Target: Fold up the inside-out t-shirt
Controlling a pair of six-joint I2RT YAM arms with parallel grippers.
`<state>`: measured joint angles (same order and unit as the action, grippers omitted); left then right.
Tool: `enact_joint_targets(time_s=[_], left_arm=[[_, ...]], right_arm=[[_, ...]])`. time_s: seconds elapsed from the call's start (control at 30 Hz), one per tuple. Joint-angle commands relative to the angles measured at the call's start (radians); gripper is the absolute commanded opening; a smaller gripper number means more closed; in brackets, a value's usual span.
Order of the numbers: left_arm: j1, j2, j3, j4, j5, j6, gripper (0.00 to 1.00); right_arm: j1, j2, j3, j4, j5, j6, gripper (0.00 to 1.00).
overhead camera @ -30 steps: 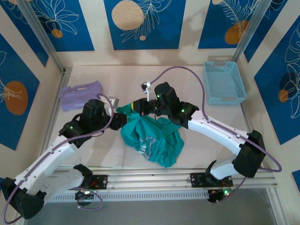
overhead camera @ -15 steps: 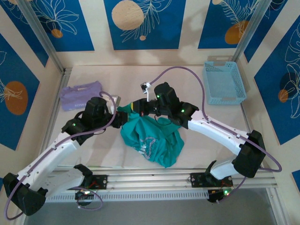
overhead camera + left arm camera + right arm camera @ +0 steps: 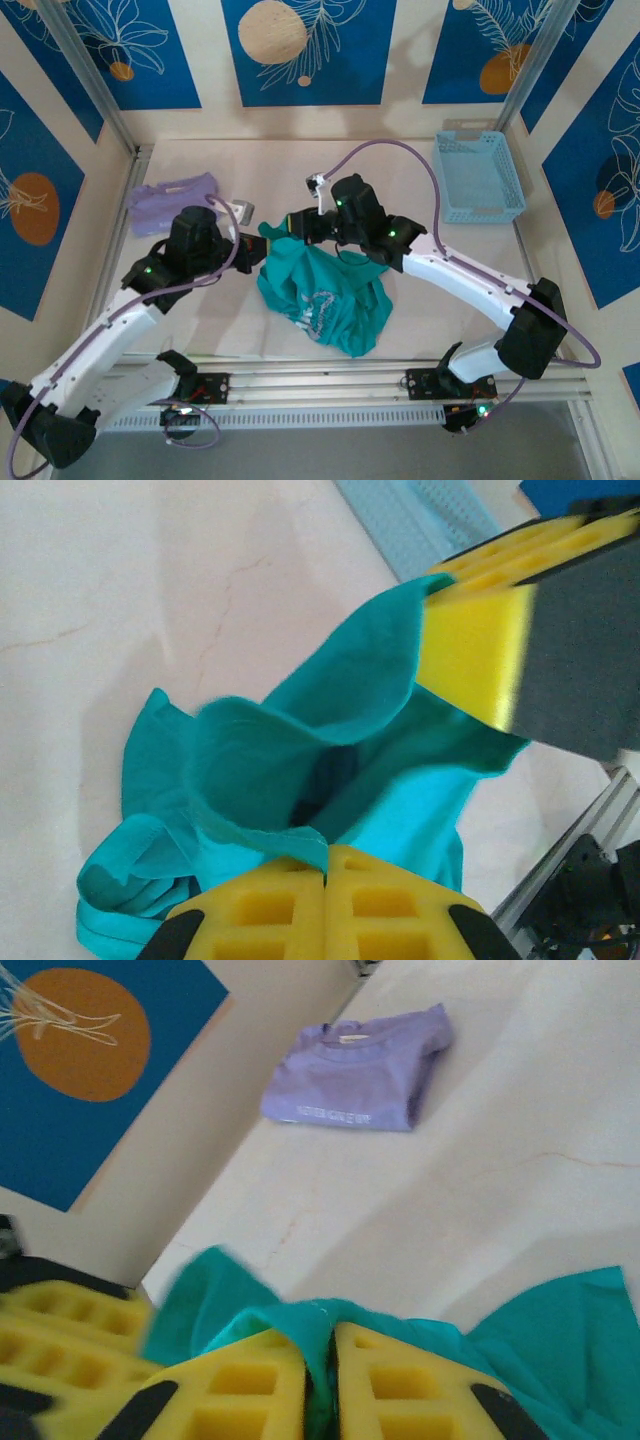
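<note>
**Small lift on the left, no fold yet**

Since half a second ago the left arm [image 3: 120,320] has raised its wrist a little. The t-shirt's [image 3: 322,295] upper edge has crept a little toward the far side, while the rest of the cloth lies as it did.

At the far left of the surface [image 3: 260,165] sits a folded purple garment [image 3: 172,203], apart from the work.

Next comes the left gripper [image 3: 325,875]. Its yellow pads are pressed together with a pinch of teal cloth caught at their tips.

The t-shirt lies in the middle of the surface, near the front edge, as a rumpled heap. A faint pale print shows on its upper face, and its top edge is bunched and raised between the two grippers.

Just beside the left one, the right gripper [image 3: 328,1360] is slightly open around a fold of the same teal edge.

At the far right a light blue basket [image 3: 478,178] stands well apart.

As I judge it, the task is at an early stage. The shirt is neither spread flat nor squared, and no fold has been laid. The two holds sit close together on one edge, so the cloth would need drawing apart and laying out smooth before any folding can start.
</note>
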<state>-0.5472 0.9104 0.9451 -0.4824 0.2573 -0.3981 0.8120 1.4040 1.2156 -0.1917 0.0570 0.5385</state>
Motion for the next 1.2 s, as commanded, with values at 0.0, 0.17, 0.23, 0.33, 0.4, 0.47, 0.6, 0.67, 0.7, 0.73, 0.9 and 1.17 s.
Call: enact_joint_targets(time_s=[0.0,0.17,0.23,0.33,0.4,0.47,0.6,0.67,0.7,0.73,0.9,1.17], left_arm=[[0.055,-0.054,0.035,-0.065,0.034,0.044,0.00],[0.096,-0.087,0.053,-0.111,-0.024,0.098,0.00],[0.099,-0.093,0.056,-0.116,-0.048,0.111,0.00],[0.101,-0.093,0.066,-0.122,-0.073,0.126,0.00],[0.102,-0.090,0.074,-0.125,-0.085,0.131,0.00],[0.102,-0.085,0.081,-0.128,-0.093,0.131,0.00],[0.102,-0.079,0.084,-0.124,-0.087,0.129,0.00],[0.102,-0.079,0.083,-0.119,-0.082,0.130,0.00],[0.102,-0.077,0.082,-0.120,-0.079,0.129,0.00],[0.102,-0.079,0.081,-0.119,-0.081,0.132,0.00],[0.102,-0.079,0.076,-0.123,-0.085,0.141,0.00],[0.102,-0.079,0.079,-0.122,-0.110,0.151,0.00]], right_arm=[[-0.013,-0.119,-0.002,-0.092,0.019,-0.148,0.33],[-0.117,-0.257,-0.165,-0.189,0.095,-0.130,0.47],[-0.180,-0.247,-0.221,-0.214,0.135,-0.104,0.50],[-0.226,-0.155,-0.240,-0.216,0.150,-0.109,0.54],[-0.227,-0.071,-0.223,-0.218,0.172,-0.128,0.61],[-0.231,0.012,-0.200,-0.233,0.192,-0.144,0.62],[-0.235,0.150,-0.160,-0.288,0.248,-0.160,0.63],[-0.236,0.191,-0.149,-0.316,0.263,-0.154,0.63],[-0.236,0.208,-0.148,-0.324,0.276,-0.151,0.63],[-0.237,0.222,-0.146,-0.327,0.280,-0.150,0.63],[-0.242,0.305,-0.113,-0.365,0.248,-0.147,0.62],[-0.243,0.411,-0.053,-0.377,0.231,-0.165,0.36]])
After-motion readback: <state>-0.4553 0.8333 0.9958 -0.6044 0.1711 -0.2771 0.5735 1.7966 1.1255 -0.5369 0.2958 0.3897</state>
